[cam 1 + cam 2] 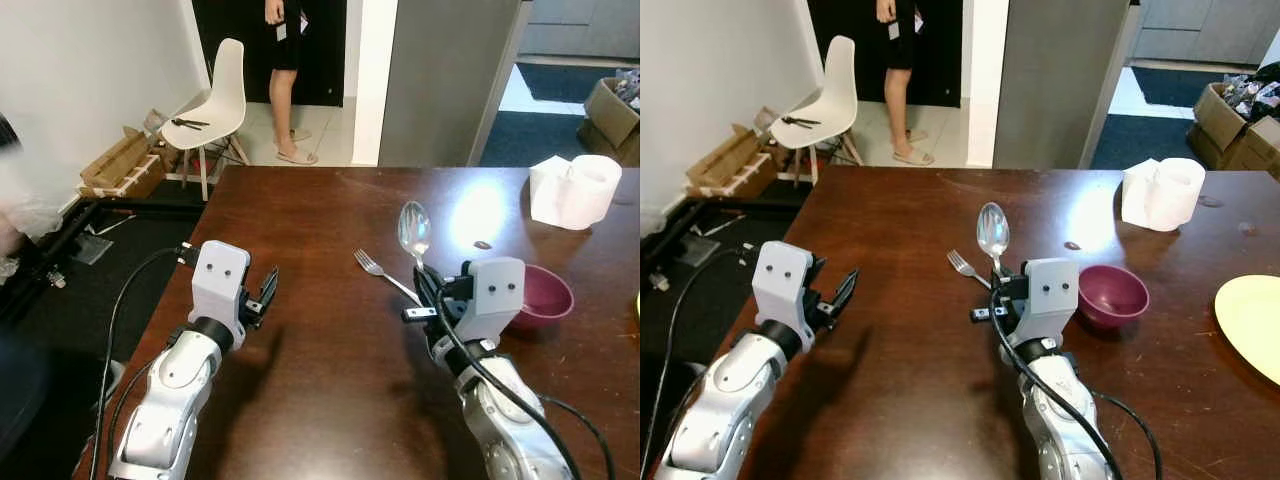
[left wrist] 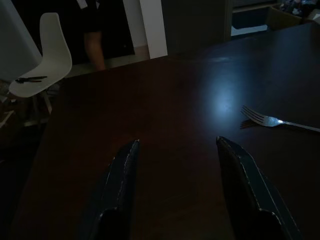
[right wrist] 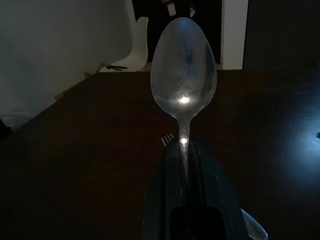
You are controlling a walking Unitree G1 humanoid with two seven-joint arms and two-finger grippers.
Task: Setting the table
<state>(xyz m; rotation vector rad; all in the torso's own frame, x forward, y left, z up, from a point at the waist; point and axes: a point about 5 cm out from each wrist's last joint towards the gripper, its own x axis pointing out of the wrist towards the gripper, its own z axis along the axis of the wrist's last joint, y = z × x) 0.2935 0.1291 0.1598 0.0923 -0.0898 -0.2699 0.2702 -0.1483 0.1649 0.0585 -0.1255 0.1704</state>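
Observation:
A metal spoon stands upright above the dark wooden table, its handle pinched in my right gripper, which is shut on it. Its bowl faces the right wrist camera. A fork lies flat on the table just left of that gripper, tines pointing away. A maroon bowl sits right beside my right wrist. My left gripper hovers low over the table's left side, open and holding nothing, and its two fingers stand wide apart. A pale yellow plate lies at the right edge.
A white paper roll on a napkin sits at the table's far right. Beyond the far edge stand a white chair and a person's legs in a doorway. Cardboard boxes lie on the floor to the left.

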